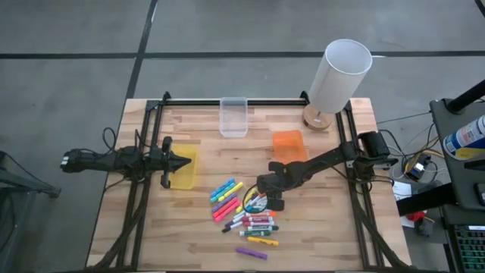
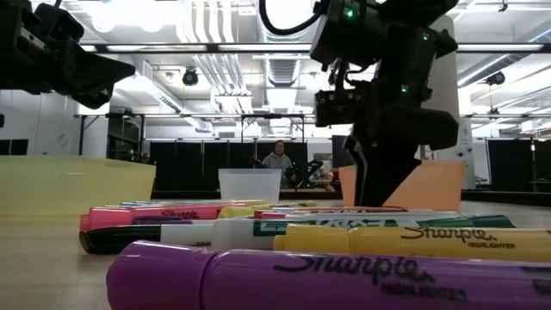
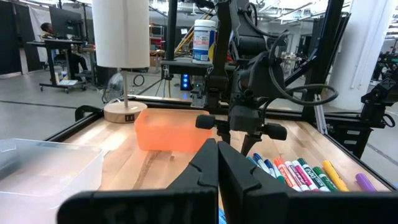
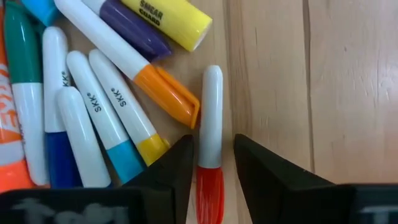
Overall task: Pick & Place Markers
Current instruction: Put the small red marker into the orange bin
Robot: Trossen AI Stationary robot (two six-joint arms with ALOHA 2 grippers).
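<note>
The table (image 1: 151,227) is a pale butcher-block top of wooden planks set in a black frame, standing on a grey concrete floor; the low view looks across it into a large hall with ceiling lights and ducts, where a person (image 2: 277,158) sits far behind the table; the right gripper (image 4: 212,163) is down at the wood among the markers (image 1: 246,214), its two dark fingers partly apart and straddling a slim white-barrelled marker with a red cap (image 4: 211,155); the fingers stand just beside the barrel on either side, and whether they press on it cannot be told; the marker lies flat on the wood; the other markers lie in a loose heap near the middle of the table toward its front edge, white-barrelled ones with blue, yellow and orange caps just beside the red-capped one, and a purple highlighter (image 1: 251,253) a little apart nearest the front; the left gripper (image 1: 180,161) hangs over the yellow bin (image 1: 184,168) at the table's left, its fingers together and empty; an orange bin (image 1: 289,145) sits just behind the right arm, a clear bin (image 1: 233,117) at the back edge, and a white-shaded lamp (image 1: 338,77) on a round wooden base at the back right corner.
</note>
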